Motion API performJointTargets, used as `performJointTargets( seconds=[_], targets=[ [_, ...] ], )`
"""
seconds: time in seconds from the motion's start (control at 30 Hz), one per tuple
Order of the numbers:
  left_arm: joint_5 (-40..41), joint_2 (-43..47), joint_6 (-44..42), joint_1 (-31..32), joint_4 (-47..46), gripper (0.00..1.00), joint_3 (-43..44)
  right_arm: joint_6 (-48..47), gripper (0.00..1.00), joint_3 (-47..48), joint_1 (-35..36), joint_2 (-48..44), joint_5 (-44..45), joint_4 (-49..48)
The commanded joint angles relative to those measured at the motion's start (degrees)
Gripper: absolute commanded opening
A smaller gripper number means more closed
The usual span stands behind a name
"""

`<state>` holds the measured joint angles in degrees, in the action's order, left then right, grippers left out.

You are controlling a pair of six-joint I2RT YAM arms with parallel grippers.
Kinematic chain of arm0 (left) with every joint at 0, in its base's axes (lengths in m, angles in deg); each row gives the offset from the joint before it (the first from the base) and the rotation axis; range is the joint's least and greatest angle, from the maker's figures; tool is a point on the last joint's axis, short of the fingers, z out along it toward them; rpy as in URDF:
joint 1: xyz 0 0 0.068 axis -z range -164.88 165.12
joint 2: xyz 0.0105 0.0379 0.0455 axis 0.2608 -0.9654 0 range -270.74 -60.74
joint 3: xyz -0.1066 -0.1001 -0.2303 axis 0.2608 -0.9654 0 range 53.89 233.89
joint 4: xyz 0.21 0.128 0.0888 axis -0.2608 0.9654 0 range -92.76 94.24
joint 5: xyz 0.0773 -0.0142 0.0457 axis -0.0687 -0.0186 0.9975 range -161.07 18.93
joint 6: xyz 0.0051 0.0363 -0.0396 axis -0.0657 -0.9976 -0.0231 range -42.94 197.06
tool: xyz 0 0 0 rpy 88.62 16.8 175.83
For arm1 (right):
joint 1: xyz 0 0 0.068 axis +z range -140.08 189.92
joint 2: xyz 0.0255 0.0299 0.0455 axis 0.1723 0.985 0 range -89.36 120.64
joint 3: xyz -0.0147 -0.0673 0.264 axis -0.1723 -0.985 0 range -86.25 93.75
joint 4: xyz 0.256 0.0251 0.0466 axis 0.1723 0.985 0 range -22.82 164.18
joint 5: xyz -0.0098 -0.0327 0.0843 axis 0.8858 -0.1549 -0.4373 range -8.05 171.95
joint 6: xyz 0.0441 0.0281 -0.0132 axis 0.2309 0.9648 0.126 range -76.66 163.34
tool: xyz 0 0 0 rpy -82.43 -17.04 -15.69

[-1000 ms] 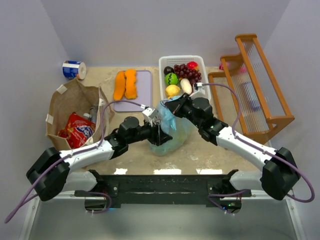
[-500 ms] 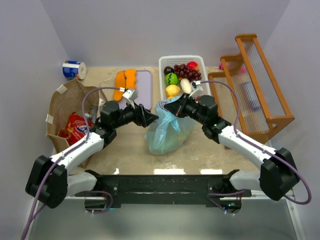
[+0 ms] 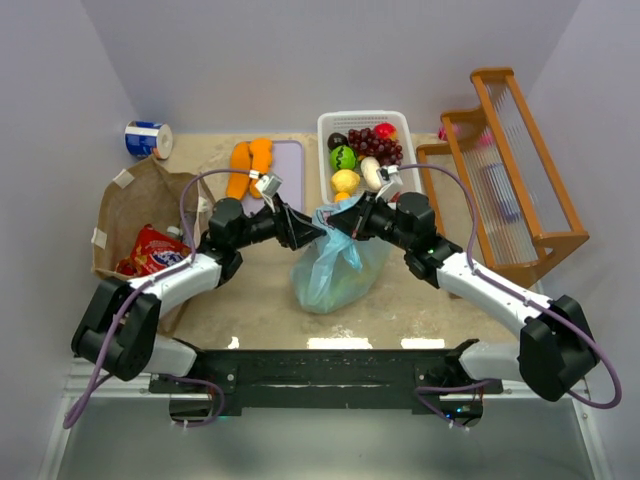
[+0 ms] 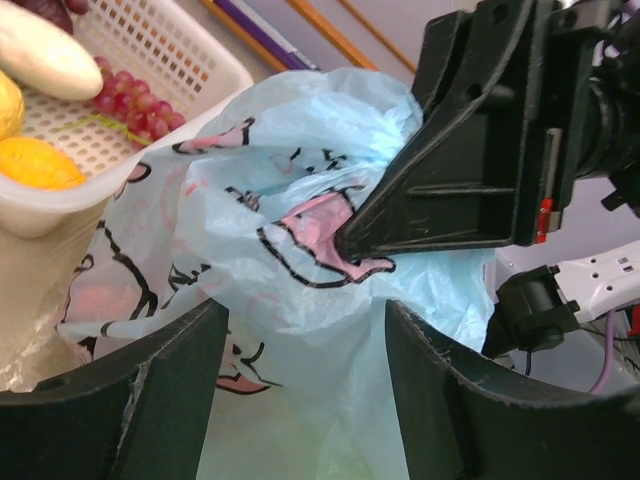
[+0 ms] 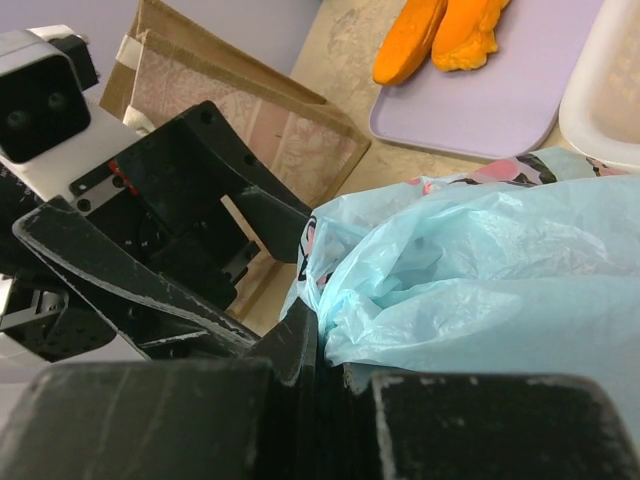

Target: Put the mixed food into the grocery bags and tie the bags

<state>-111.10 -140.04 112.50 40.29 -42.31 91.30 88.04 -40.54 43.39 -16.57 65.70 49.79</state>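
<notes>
The light-blue grocery bag [image 3: 335, 268] with pink prints stands at the table's middle, its top gathered. My right gripper [image 3: 345, 222] is shut on that gathered top [image 5: 470, 250], its own tips [image 5: 330, 345] pinching the film. My left gripper [image 3: 306, 233] is open at the bag's left side. In the left wrist view its jaws [image 4: 302, 312] straddle the bag's film [image 4: 300, 360] without squeezing it. Mixed food lies in the white basket [image 3: 327, 150]: purple grapes [image 3: 376, 143], a green piece [image 3: 343, 158], a yellow piece [image 3: 346, 181] and a white piece [image 3: 371, 172]. The brown paper bag [image 3: 130, 205] stands open at the left.
A red packet [image 3: 155, 255] lies inside the brown bag. Two orange slabs [image 3: 250, 168] rest on a lilac board [image 3: 288, 165] behind the left arm. A paper roll lies at the back left. A wooden rack [image 3: 510, 175] fills the right side.
My left arm has moved up and toward the table's back and its gripper now points at the bag's top from the side, jaws wider. The right gripper has kept its pinch on the bag.
</notes>
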Motion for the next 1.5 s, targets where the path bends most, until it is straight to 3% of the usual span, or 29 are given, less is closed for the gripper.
performJointTargets(
  seconds=[0.0,0.07,0.1,0.27,0.53,0.77,0.93,1.27,1.4,1.47],
  targets=[
    [-1.72,-1.2,2.88,-0.21,-9.66,0.61,0.91,-1.47,0.0,-0.19,-0.25,-0.9,-2.03,-0.72],
    [-2.15,-2.43,4.19,-0.21,-11.85,0.52,0.56,-1.38,0.0,-0.45,-0.25,-1.16,-2.03,-0.63],
    [-2.5,-3.04,4.63,-0.29,-12.47,0.4,0.39,-1.29,0.0,-0.62,-0.25,-1.42,-1.94,-0.63],
    [-3.56,-4.8,6.74,-0.12,-15.37,0.0,-0.49,-0.07,0.0,-1.24,-0.34,-2.13,-1.5,-0.72],
    [-1.28,-1.73,6.57,1.28,-11.17,0.0,-5.32,5.12,0.04,-5.28,-0.25,-6.08,3.76,-4.14],
    [3.11,-1.03,8.06,7.61,-10.99,0.0,-9.89,10.57,0.09,-9.85,-0.25,-9.5,9.13,-7.84],
    [6.8,-1.03,11.83,9.81,-12.82,0.0,-13.23,10.58,0.15,-11.26,-0.34,-12.67,13.52,-5.21],
    [8.65,-0.94,14.74,13.41,-16.52,0.0,-14.9,11.63,0.25,-12.49,-0.34,-12.76,13.18,-6.25],
    [8.83,-1.11,14.92,13.5,-16.7,0.0,-15.35,11.46,0.21,-12.75,-0.34,-12.24,11.95,-7.04],
    [8.13,-1.37,14.75,13.5,-16.61,0.0,-15.0,11.19,0.1,-12.93,-0.34,-11.8,10.81,-8.36]
  ],
)
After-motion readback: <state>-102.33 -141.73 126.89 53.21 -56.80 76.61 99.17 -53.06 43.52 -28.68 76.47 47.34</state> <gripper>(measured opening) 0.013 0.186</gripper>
